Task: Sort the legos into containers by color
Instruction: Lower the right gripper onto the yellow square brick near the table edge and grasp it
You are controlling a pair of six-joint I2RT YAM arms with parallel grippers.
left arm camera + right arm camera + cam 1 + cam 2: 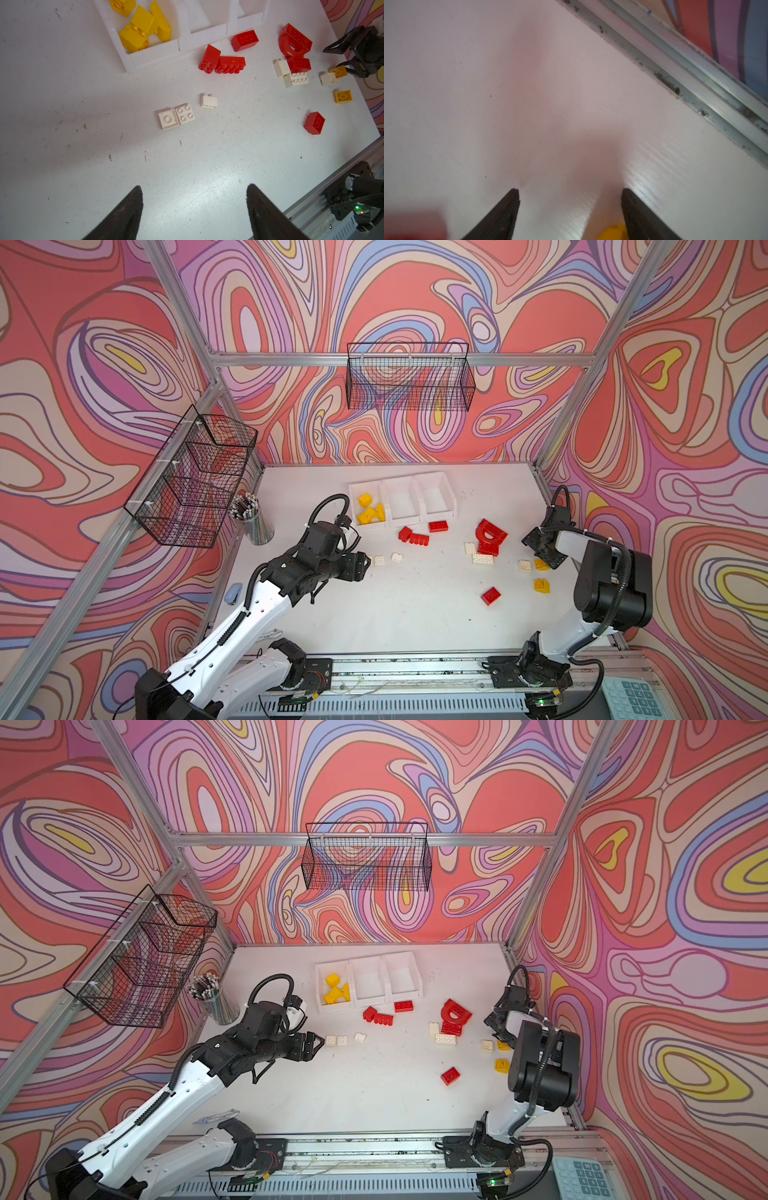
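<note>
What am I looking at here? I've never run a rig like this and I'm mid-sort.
Two robot arms stand at the near edge of a white table. The two wide pictures come from one overhead camera pair, so they show nearly the same scene. The other two come from a camera on each arm's wrist, looking past its hand. On the table sit three joined white containers; the left one in both top views holds yellow legos, and the others look empty. Loose around them lie red legos, including an arch, white legos and yellow bricks. The left hand is open and empty, near a white pair. The right hand is open, low over one yellow brick, not closed on it.
</note>
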